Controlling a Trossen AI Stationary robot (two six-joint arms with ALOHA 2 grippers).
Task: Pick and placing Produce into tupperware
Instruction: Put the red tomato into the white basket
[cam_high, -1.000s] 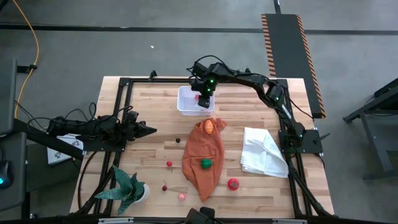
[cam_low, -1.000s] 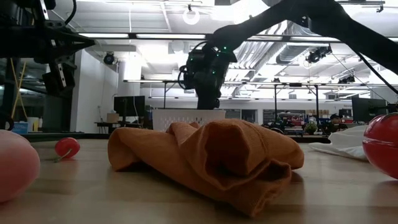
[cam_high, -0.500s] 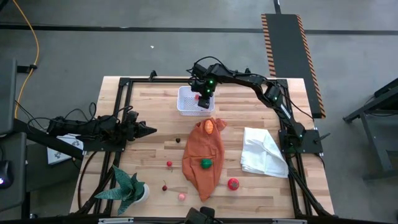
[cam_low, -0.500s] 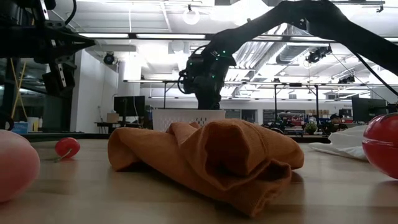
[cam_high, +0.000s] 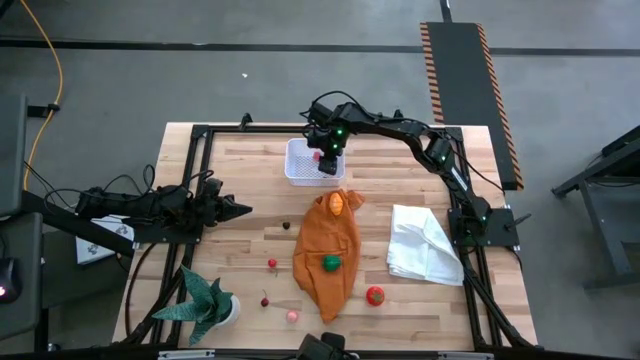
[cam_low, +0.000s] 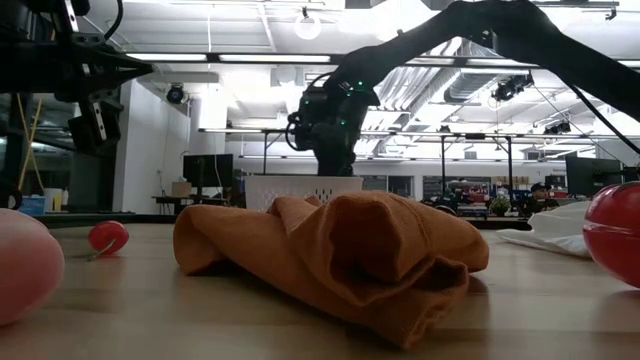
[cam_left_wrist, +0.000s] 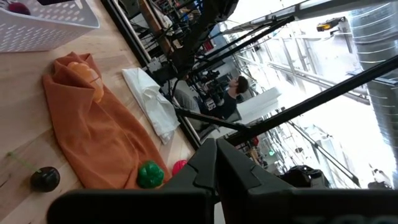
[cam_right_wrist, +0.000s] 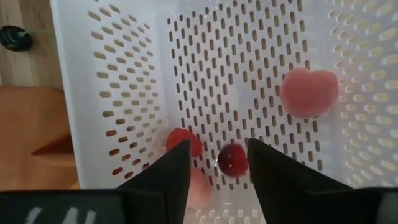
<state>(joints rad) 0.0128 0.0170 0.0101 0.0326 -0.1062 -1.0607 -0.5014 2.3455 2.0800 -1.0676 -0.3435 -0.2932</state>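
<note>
Over the white tub (cam_high: 308, 163) at the desk's (cam_high: 250, 215) far edge, the right pincer (cam_right_wrist: 217, 163) hangs with fingers apart, holding nothing. Four pieces lie in the tub: two red, two pink (cam_right_wrist: 309, 92). They look light, hard and prone to rolling; best pinched across the middle. The left pincer (cam_high: 243, 210) waits closed. Seven pieces remain outside.

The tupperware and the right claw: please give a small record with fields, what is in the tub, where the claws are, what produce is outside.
tub: white tupperware, far side of table
inside tub: two pink pieces, two red pieces
right claw: open above tub, holding nothing
left claw: shut, waiting at left side
on orange cloth: orange piece, green piece
</note>
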